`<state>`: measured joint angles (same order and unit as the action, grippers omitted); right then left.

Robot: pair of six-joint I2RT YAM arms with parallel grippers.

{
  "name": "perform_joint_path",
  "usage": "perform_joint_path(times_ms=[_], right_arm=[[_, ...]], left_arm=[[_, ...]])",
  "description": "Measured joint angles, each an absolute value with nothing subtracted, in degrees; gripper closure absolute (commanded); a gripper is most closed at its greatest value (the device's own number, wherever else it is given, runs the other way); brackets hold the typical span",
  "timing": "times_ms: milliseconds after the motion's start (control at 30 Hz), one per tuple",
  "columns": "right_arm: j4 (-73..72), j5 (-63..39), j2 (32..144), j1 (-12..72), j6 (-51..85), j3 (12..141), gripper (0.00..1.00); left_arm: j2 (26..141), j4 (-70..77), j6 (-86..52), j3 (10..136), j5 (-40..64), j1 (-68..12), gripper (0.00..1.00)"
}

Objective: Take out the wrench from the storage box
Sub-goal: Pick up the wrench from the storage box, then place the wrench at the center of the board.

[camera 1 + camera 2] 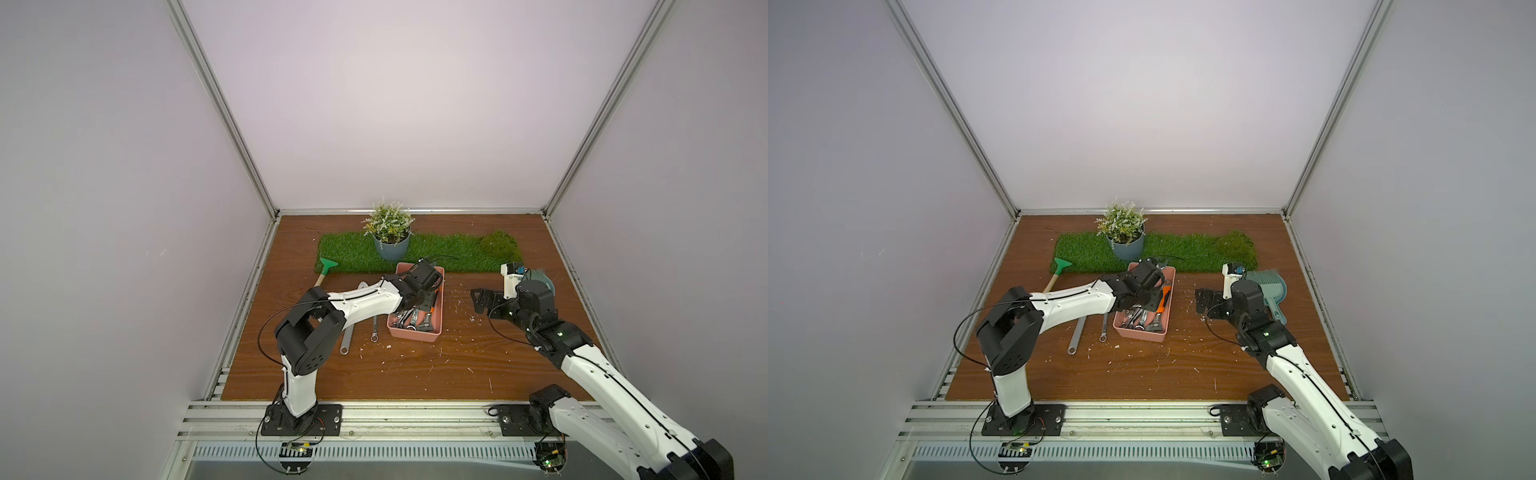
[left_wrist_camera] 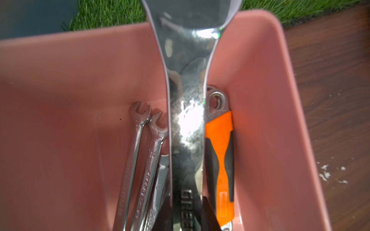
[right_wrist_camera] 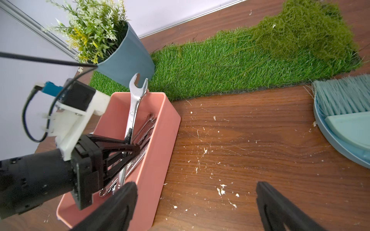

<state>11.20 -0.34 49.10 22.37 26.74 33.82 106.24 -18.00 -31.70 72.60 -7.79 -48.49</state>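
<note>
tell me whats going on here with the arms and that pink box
The left gripper reaches into the storage box and is shut on the large wrench, which stands tilted with its open head above the box's rim and its lower end inside. Smaller wrenches lie in the box, and two wrenches lie on the table beside it. The right gripper hangs open over the table, holding nothing.

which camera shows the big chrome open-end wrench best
The right wrist view: the large chrome open-end wrench shows from its forked head to the left gripper's fingers clamping its shaft. The left wrist view shows only its blurred shaft; in both top views the left arm mostly hides it.
</note>
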Motion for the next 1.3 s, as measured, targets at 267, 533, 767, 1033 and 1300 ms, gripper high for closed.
perform_joint_path(times_ms=[267, 533, 767, 1033, 1300], right_arm=[[11.20, -0.34, 49.08, 22.37, 26.74, 33.82, 0.01], [11.20, -0.36, 49.08, 22.37, 26.74, 33.82, 0.01], [11.22, -0.40, 48.47, 22.37, 26.74, 33.82, 0.01], [11.18, -0.54, 48.07, 22.37, 26.72, 33.82, 0.01], [11.18, -0.51, 48.10, 22.37, 26.26, 33.82, 0.01]], left_arm=[[98.72, -19.62, -32.86, 73.17, -6.52, -48.88, 1.00], [91.37, -26.02, -31.92, 75.02, -6.68, -48.21, 1.00], [79.44, -32.10, -28.86, 66.46, -7.38, -40.03, 1.00], [73.73, -38.00, -24.86, 53.82, -8.01, -26.15, 1.00], [79.64, -39.79, -20.29, 52.69, -9.10, -19.79, 1.00]])
